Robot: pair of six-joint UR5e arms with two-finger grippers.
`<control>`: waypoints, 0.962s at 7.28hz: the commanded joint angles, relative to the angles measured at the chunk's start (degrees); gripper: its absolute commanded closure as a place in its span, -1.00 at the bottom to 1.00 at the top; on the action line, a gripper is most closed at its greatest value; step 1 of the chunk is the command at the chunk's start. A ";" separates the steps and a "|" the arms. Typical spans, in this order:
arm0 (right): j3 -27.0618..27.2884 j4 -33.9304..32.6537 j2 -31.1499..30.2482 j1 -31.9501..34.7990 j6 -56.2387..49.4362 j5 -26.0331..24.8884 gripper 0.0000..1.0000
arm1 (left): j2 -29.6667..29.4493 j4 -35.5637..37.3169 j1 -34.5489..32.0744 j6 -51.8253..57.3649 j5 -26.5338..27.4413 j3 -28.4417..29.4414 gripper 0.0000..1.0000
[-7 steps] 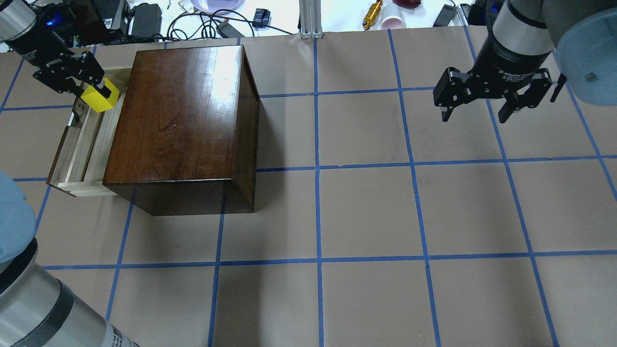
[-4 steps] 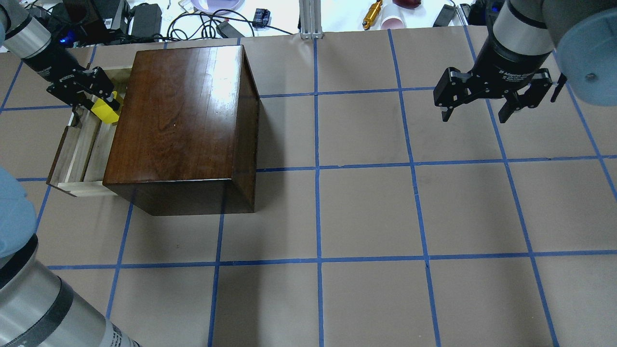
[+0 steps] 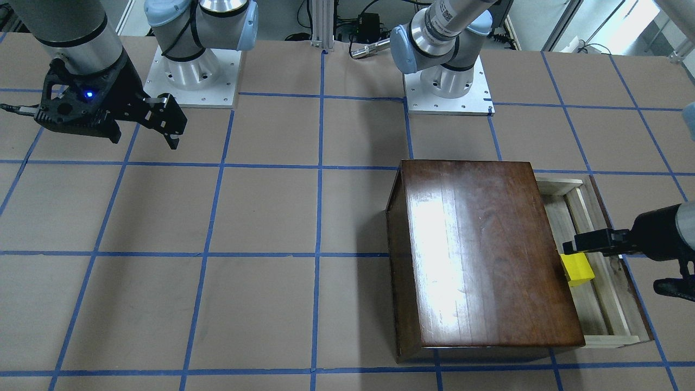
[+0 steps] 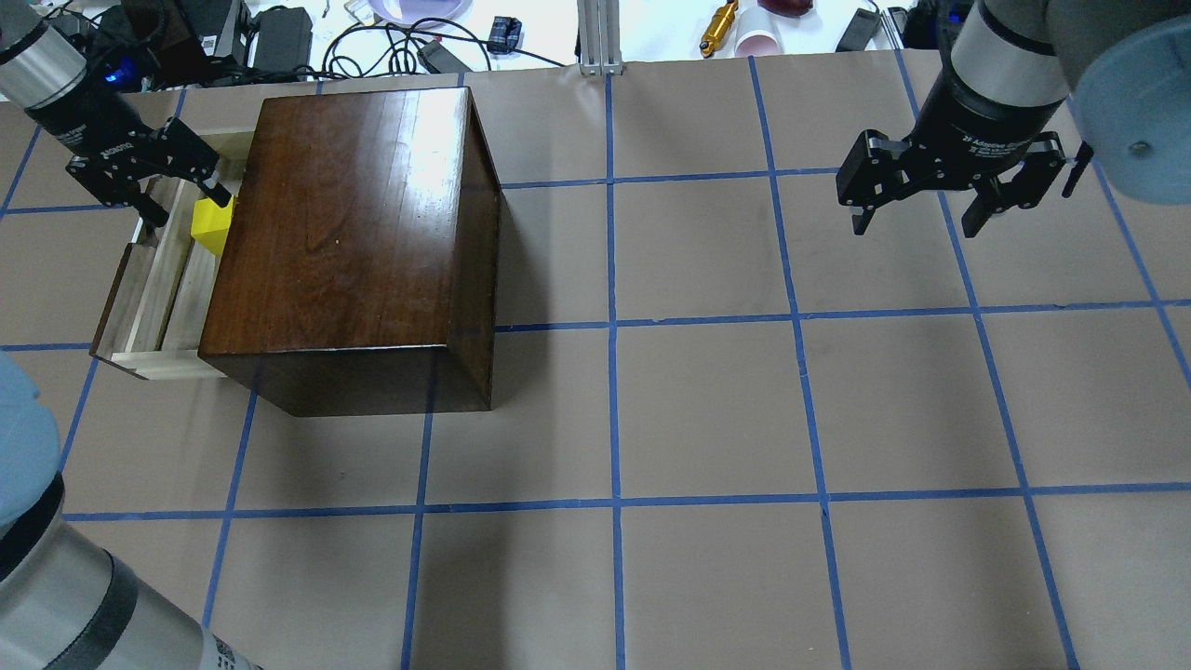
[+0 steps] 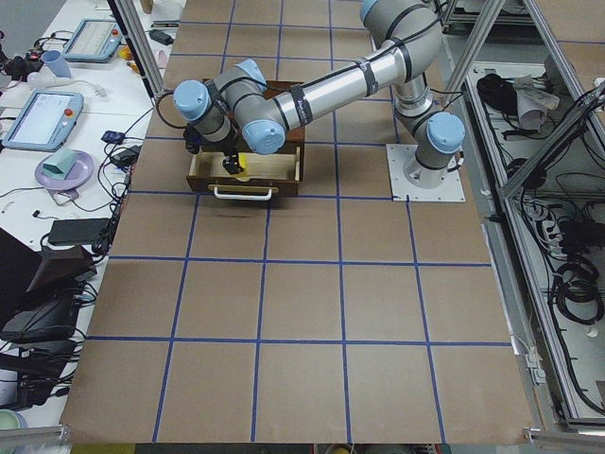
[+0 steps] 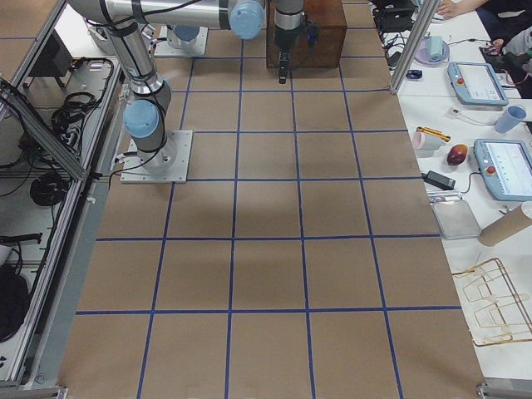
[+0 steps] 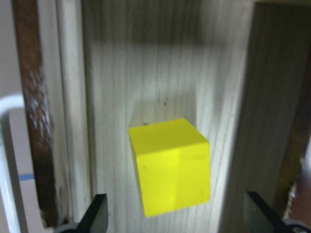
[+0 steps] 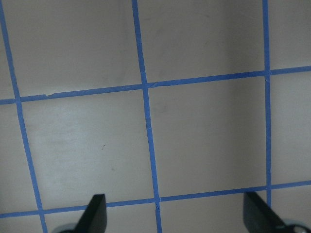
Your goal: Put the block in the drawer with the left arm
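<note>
Left wrist view: one block [image 7: 170, 165] sits in the one pulled-out drawer [image 7: 112, 73], between the spread jaws of the left gripper [image 7: 177, 221], touching neither. One box [image 4: 354, 223] stands on the table [image 4: 707, 409]; far off, the right gripper [image 4: 916, 228] hangs, jaws apart.

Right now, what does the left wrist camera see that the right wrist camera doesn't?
Only the left wrist view shows the small bright yellow cube lying on the pale raw-wood drawer tray. Both wrist views show the brown paper tabletop crossed by blue tape lines. Both show a black tool, the left tool and the right tool, spread open and gripping nothing.
</note>
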 commanded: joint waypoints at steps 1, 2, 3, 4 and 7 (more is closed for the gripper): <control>0.00 0.00 0.00 0.00 0.00 0.00 -1.00 | 2.97 -1.09 -2.13 -0.97 5.36 3.77 -1.00; 0.09 0.00 0.00 0.00 0.00 0.00 -1.00 | 4.81 -2.13 -4.24 -1.49 5.39 4.05 -1.00; 0.00 0.00 0.00 0.00 0.00 0.00 -1.00 | 6.48 -2.32 -7.83 -4.89 5.47 3.71 -1.00; 0.09 0.00 0.00 0.00 0.00 0.00 -1.00 | 8.06 -2.32 -11.17 -7.97 5.39 3.27 -1.00; 0.00 0.00 0.00 0.00 0.00 0.09 -1.00 | 11.84 -1.97 -18.31 -17.30 4.95 -0.84 -1.00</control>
